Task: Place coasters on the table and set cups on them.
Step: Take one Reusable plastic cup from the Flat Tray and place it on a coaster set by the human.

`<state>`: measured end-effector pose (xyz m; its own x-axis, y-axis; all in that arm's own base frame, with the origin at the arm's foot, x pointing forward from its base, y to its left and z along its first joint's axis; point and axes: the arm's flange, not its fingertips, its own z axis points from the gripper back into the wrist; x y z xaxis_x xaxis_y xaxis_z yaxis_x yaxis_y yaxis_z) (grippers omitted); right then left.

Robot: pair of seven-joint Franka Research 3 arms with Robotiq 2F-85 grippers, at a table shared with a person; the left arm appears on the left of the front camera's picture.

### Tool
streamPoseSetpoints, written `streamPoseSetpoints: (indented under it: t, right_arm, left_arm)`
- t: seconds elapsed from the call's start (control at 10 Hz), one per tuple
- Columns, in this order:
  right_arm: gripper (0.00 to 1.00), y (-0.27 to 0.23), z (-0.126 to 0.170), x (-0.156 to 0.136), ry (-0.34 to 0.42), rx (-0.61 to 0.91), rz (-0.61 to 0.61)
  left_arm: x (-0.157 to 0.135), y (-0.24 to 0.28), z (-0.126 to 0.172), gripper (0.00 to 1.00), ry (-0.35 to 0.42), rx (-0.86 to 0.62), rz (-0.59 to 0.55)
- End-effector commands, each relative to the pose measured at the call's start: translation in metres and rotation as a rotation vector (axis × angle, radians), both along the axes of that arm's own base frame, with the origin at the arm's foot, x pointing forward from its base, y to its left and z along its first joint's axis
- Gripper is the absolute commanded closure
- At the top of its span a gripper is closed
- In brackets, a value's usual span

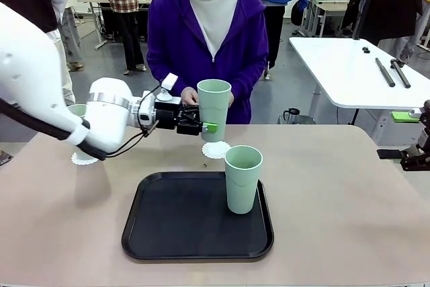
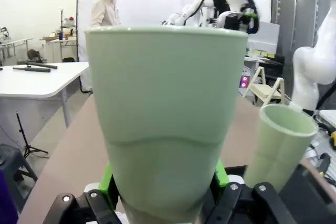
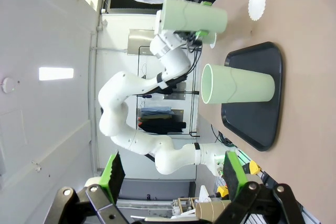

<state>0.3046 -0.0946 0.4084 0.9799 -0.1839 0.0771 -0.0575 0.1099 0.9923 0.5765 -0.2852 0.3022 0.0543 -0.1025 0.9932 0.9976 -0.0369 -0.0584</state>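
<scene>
Busy room back there: grey floor (image 1: 285, 95), white counter (image 1: 336, 65) off right with dark rods (image 1: 393, 72) on it. White walls (image 2: 37, 3), one bright ceiling light (image 3: 56, 73).

— Where's the left gripper (image 1: 207, 126)?
— Clamped on a mint cup (image 1: 214, 102), upright just above a coaster (image 1: 216, 150) on the table (image 1: 336, 193), beyond the black tray (image 1: 175, 233).
— The others?
— A second cup (image 1: 242, 179) stands in the tray's far right corner. A third cup (image 1: 78, 109) is at far left, half hidden behind the arm, on another coaster (image 1: 82, 160).
</scene>
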Motion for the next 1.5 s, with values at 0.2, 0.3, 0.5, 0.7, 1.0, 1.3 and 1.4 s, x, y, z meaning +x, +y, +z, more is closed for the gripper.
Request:
streamPoseSetpoints:
  t: [0.2,0.3,0.5,0.7,1.0,1.3,1.4]
  right_arm:
    - [0.00,0.000,-0.001,0.001,-0.015,0.008,0.000]
    - [0.00,0.000,-0.001,0.001,-0.015,0.008,0.000]
    - [0.00,0.000,-0.001,0.001,-0.015,0.008,0.000]
    - [0.00,0.000,-0.001,0.001,-0.015,0.008,0.000]
    - [0.00,0.000,-0.001,0.001,-0.015,0.008,0.000]
    - [0.00,0.000,-0.001,0.001,-0.015,0.008,0.000]
    - [0.00,0.000,-0.001,0.001,-0.015,0.008,0.000]
  left_arm:
    - [0.051,-0.016,-0.022,0.17,-0.032,-0.023,0.049]
    - [0.049,-0.016,-0.019,0.17,-0.019,-0.031,0.027]
    - [0.048,-0.010,-0.026,0.17,-0.021,-0.017,0.039]
    - [0.048,-0.010,-0.026,0.17,-0.021,-0.017,0.039]
    - [0.045,-0.006,-0.035,0.17,-0.029,-0.015,0.004]
    - [0.047,-0.005,-0.048,0.17,-0.051,-0.023,-0.001]
    - [0.047,-0.005,-0.053,0.17,-0.056,-0.028,-0.003]
